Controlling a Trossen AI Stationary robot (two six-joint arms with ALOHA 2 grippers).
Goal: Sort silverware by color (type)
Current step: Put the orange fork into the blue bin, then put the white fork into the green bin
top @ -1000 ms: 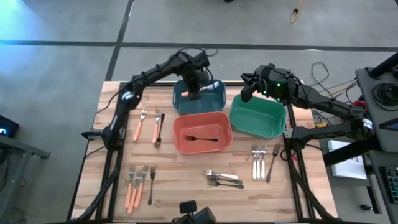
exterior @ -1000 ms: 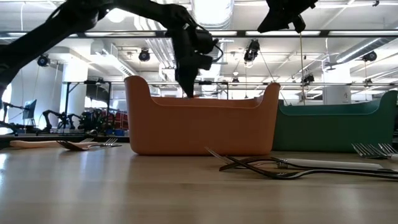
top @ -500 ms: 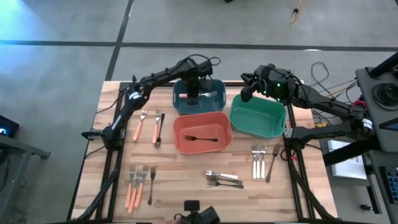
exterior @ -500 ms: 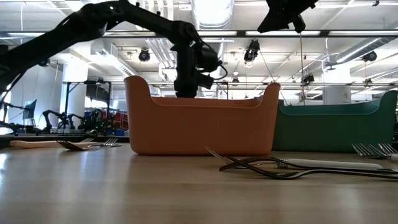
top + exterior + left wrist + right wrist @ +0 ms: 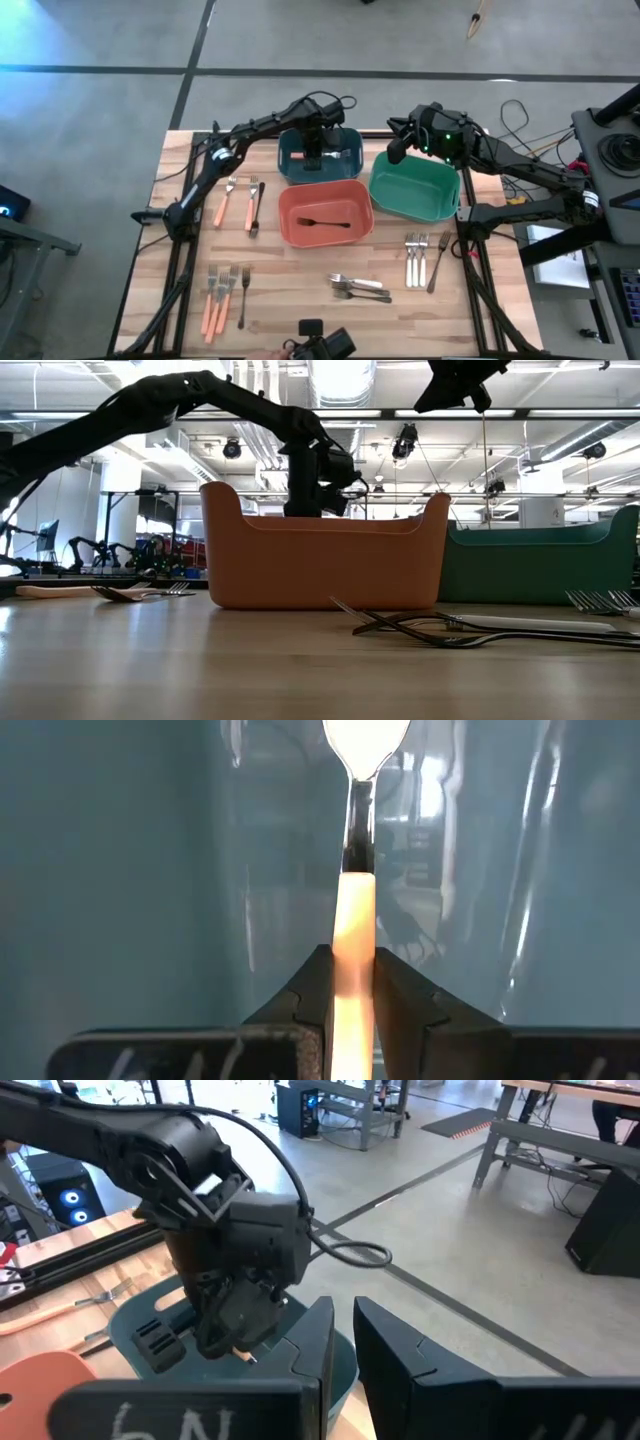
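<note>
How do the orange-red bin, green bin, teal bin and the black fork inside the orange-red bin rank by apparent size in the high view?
1. Orange-red bin and green bin: alike, not ranked.
2. Teal bin, partly hidden by the left arm.
3. Black fork, far smallest.

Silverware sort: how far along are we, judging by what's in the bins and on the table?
Barely started. Done: one black utensil lies in the orange-red bin. In hand: the left gripper, over the teal bin, is shut on an orange-handled utensil. The right gripper waits by the green bin. Left on the table: orange-handled pieces, black ones and silver forks.
</note>
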